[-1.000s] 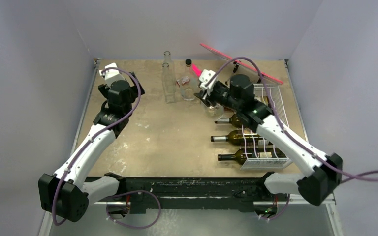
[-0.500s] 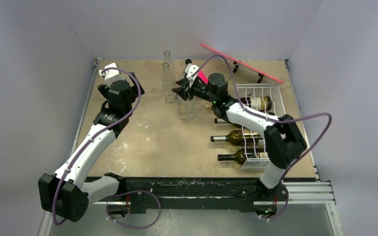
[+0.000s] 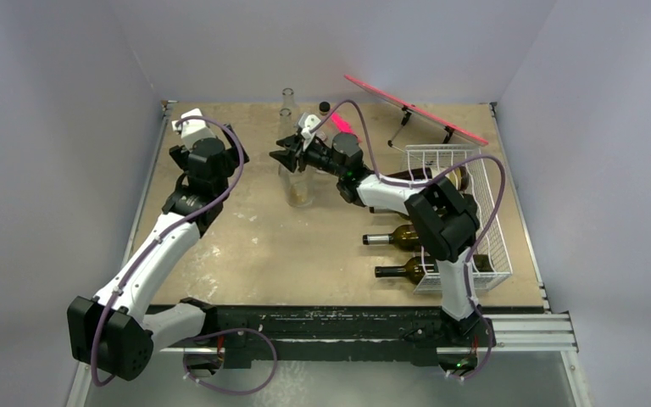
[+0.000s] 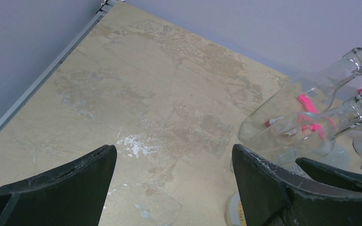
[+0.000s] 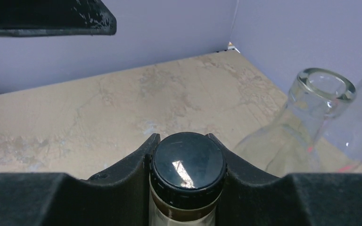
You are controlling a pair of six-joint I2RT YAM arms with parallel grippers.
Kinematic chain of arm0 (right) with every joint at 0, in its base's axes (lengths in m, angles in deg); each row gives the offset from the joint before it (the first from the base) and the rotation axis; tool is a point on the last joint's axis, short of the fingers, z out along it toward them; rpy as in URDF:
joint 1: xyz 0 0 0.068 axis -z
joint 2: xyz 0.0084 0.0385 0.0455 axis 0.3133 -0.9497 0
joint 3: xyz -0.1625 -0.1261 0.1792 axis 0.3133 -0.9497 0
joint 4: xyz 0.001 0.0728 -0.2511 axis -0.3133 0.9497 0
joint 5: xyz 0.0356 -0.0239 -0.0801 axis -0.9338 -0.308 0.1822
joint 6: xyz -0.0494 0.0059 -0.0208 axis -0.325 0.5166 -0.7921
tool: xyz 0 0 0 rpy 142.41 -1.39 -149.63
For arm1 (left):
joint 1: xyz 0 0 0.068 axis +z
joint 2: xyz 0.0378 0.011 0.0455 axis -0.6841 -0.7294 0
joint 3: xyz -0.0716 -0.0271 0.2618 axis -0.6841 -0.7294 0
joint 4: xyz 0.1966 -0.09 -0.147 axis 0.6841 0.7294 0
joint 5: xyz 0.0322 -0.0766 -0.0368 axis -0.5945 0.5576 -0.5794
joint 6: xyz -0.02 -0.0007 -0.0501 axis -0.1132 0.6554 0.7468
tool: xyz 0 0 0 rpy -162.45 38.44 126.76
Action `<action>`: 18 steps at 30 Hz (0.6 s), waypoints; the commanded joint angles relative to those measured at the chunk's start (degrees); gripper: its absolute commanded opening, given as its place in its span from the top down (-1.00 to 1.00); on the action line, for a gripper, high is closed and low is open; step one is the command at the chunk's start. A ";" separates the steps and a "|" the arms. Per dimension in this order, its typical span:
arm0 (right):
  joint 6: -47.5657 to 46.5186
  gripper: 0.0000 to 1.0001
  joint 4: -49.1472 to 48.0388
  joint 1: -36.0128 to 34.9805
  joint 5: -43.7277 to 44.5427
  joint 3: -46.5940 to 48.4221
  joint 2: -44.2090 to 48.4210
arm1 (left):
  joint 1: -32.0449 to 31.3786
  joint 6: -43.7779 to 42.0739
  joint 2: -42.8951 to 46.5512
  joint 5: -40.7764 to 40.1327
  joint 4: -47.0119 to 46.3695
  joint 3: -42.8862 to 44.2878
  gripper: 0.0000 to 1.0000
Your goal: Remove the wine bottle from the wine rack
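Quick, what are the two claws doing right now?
Left gripper: open, holding nothing.
Right gripper: closed on the black-capped bottle.

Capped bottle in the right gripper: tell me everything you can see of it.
The capped bottle is clear glass with a glossy black screw cap. It stands upright, its neck clamped just under the cap in the right gripper, off the wine rack, beside two open clear bottles. Whether its base rests on the table is unclear.
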 commanded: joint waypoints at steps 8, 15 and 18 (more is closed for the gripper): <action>1.30 1.00 -17.34 -0.81 1.30 6.05 2.25 | -0.29 -0.70 -0.02 -0.49 -1.61 2.37 -0.84; 0.68 0.35 -15.72 -0.83 3.74 3.26 4.05 | -0.28 -0.62 0.03 -0.59 -1.53 2.37 -0.83; 0.24 0.02 -14.02 -0.90 4.94 2.53 5.21 | -0.27 -0.67 0.10 -0.57 -1.57 2.36 -0.84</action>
